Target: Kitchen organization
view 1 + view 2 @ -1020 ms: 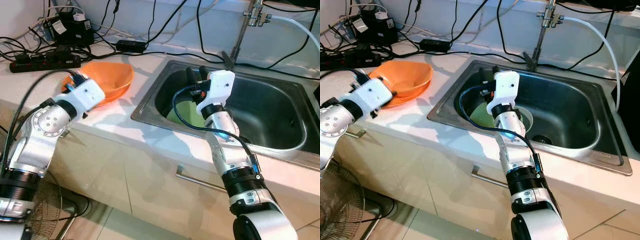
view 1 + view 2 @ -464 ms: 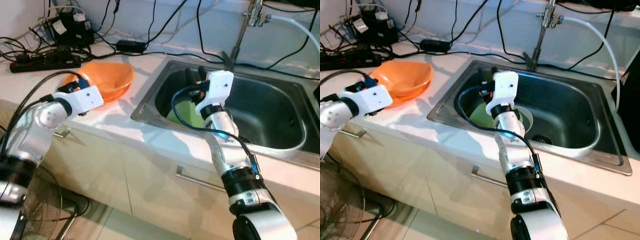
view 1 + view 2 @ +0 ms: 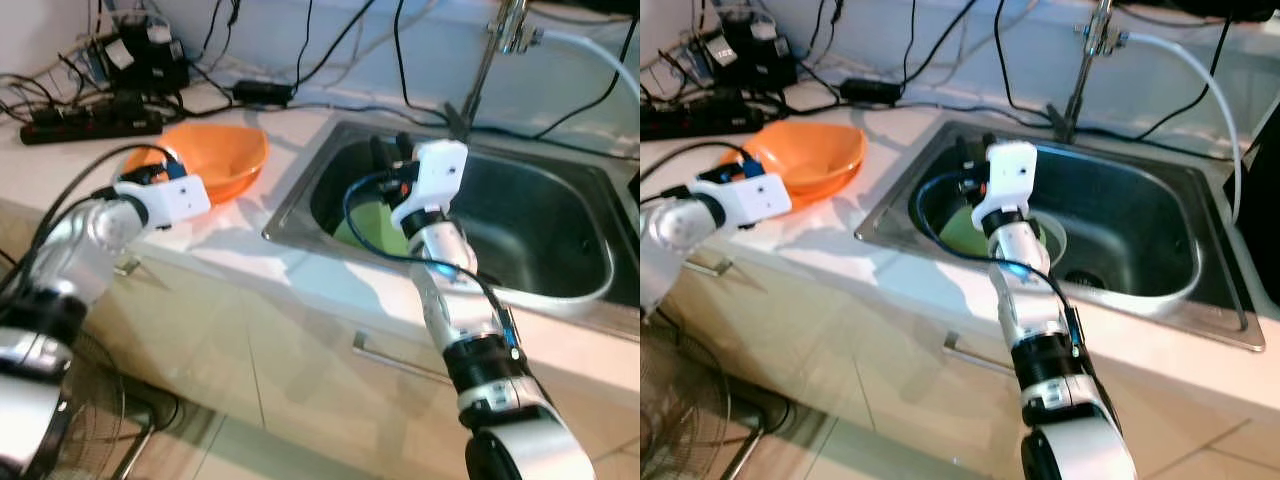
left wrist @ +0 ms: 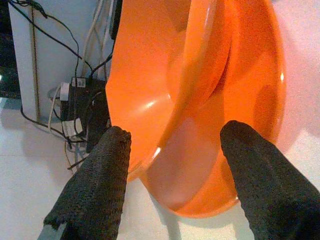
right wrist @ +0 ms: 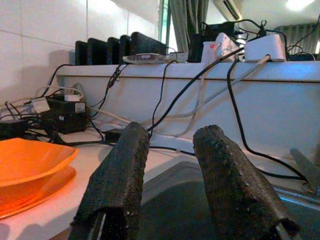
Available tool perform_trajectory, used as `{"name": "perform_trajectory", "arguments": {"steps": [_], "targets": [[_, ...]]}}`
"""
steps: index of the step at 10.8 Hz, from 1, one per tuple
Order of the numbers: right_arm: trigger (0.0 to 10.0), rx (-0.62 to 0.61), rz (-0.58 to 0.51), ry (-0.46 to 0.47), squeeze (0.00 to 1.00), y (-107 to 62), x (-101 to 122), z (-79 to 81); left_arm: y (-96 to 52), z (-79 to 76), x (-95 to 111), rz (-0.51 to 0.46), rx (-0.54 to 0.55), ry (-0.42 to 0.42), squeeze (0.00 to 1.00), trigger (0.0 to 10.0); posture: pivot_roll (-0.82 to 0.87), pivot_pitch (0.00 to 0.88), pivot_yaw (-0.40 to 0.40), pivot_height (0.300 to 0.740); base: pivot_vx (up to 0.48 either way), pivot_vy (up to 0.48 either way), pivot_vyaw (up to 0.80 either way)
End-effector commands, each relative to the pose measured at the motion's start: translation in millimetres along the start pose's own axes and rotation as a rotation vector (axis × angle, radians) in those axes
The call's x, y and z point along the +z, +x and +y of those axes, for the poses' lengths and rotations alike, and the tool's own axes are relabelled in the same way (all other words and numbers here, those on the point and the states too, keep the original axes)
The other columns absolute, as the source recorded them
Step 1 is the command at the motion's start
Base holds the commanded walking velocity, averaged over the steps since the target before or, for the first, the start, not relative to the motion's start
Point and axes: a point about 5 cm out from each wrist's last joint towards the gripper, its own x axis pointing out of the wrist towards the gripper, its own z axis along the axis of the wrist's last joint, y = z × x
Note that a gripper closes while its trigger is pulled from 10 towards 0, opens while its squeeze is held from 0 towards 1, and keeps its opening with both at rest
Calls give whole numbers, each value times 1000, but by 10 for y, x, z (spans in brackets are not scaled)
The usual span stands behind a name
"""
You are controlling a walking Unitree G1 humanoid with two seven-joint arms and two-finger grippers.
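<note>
Orange bowl point(image 4: 200, 100) faces the spread left gripper point(image 4: 172, 150); right gripper point(image 5: 170, 165) parted over sink point(image 3: 560, 200).

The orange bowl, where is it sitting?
The orange bowl sits on the white counter on the robot's left, beside the sink, with the left hand open right in front of it.

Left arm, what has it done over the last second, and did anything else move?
The left gripper lowered and turned at the orange plastic bowls, fingers open, holding nothing. The right gripper stayed over the steel sink; the bowls stayed put.
</note>
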Motion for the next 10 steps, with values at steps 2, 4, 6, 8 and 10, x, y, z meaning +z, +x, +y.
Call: {"name": "perform_trajectory", "arguments": {"steps": [2,4,6,8,10], "targets": [[10000,1,-9,-6,0,38,42,-9,62,53,70,-7,15,34,0,10000,205,0,11,740,0,0,0],[10000,-2,-14,-9,0,39,48,-13,145,17,123,-8,19,40,0,10000,193,0,21,740,0,0,0],[10000,-4,-19,-9,0,43,54,-6,192,0,155,-3,30,51,0,10000,186,0,28,740,0,0,0],[10000,-9,-21,-11,0,42,57,-19,212,0,156,7,36,60,0,6706,181,0,32,740,0,0,0],[10000,-13,-20,-14,0,42,55,-24,224,14,161,10,52,62,0,0,180,0,33,740,0,0,0]]}}
